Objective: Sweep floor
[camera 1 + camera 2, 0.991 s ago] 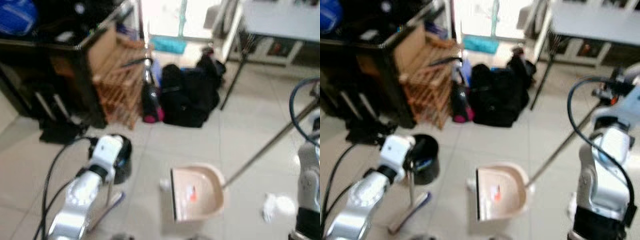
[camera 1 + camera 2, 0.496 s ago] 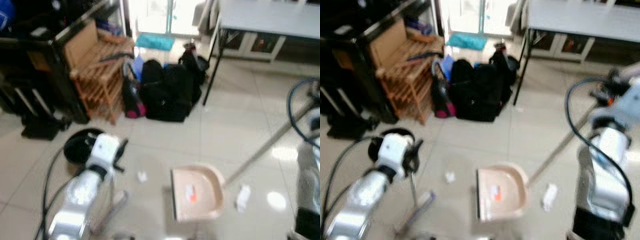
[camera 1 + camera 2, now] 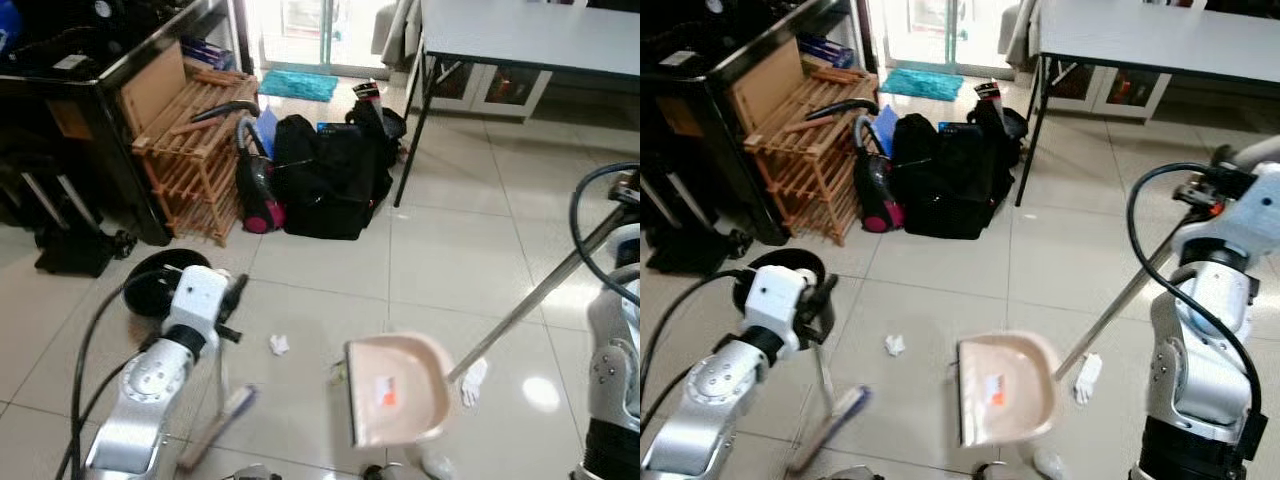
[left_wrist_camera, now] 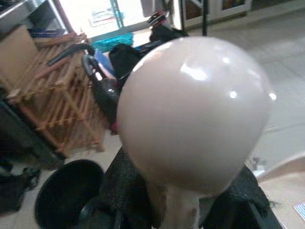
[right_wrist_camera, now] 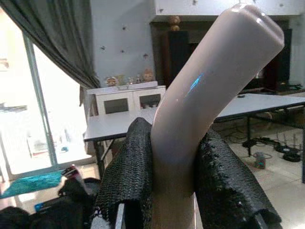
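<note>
Broom (image 3: pixel 830 412) in left hand (image 4: pixel 176 210), dustpan (image 3: pixel 1005 388) apparently just beside.

A lived-in home. Pale floor tiles (image 3: pixel 450 260) run to a bright glass door at top centre with a teal mat (image 3: pixel 299 84) before it. A wooden rack (image 3: pixel 185 150), black bags (image 3: pixel 330 180) and a vacuum (image 3: pixel 255 185) crowd the upper left; a grey table (image 3: pixel 530 30) stands upper right.

left arm (image 3: pixel 150 395): silver segments, white wrist block, black cable looping behind | right arm (image 3: pixel 1200 340): silver, black base collar, black cable arching overhead | fingers (image 5: pixel 128 183): black, rough-textured pads
</note>
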Robot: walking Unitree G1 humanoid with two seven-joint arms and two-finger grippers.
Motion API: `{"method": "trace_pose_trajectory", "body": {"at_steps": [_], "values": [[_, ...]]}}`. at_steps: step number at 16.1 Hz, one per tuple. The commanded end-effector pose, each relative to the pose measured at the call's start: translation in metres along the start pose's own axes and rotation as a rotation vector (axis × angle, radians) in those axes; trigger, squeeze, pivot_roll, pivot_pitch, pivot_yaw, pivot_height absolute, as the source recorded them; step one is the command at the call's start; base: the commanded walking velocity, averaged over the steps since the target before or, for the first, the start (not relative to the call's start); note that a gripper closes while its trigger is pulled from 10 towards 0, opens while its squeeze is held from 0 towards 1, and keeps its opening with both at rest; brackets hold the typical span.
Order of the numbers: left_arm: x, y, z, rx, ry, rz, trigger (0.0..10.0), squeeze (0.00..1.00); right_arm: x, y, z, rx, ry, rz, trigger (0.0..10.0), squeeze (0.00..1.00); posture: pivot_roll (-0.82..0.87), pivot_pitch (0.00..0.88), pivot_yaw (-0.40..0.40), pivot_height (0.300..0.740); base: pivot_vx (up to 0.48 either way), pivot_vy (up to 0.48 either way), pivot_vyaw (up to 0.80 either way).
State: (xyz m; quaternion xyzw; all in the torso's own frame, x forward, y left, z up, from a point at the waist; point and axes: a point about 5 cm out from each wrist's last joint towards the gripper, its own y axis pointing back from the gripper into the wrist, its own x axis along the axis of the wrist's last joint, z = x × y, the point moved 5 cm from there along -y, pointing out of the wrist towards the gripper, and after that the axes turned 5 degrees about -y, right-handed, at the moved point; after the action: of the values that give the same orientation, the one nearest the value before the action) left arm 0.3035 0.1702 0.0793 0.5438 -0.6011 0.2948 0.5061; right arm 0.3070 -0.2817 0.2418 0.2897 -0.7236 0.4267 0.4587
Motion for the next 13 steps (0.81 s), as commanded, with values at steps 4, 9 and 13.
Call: {"method": "trace_pose_trajectory", "body": {"at_steps": [4, 9, 13], "values": [[0.017, -0.004, -0.004, 0.007, -0.030, 0.046, 10.0, 0.00, 0.002, 0.001, -0.003, 0.016, -0.002, -0.015, 10.0, 0.00, -0.03, 0.097, 0.004, 0.740, 0.000, 0.000, 0.00], [0.035, -0.013, -0.006, 0.030, -0.059, 0.108, 10.0, 0.00, -0.026, 0.008, -0.011, 0.040, 0.081, -0.117, 10.0, 0.00, -0.03, 0.093, 0.002, 0.740, 0.000, 0.000, 0.00], [0.045, -0.022, -0.002, 0.041, -0.079, 0.147, 10.0, 0.00, -0.043, 0.014, -0.013, 0.001, 0.119, -0.090, 10.0, 0.00, -0.02, 0.091, 0.017, 0.740, 0.000, 0.000, 0.00]]}}
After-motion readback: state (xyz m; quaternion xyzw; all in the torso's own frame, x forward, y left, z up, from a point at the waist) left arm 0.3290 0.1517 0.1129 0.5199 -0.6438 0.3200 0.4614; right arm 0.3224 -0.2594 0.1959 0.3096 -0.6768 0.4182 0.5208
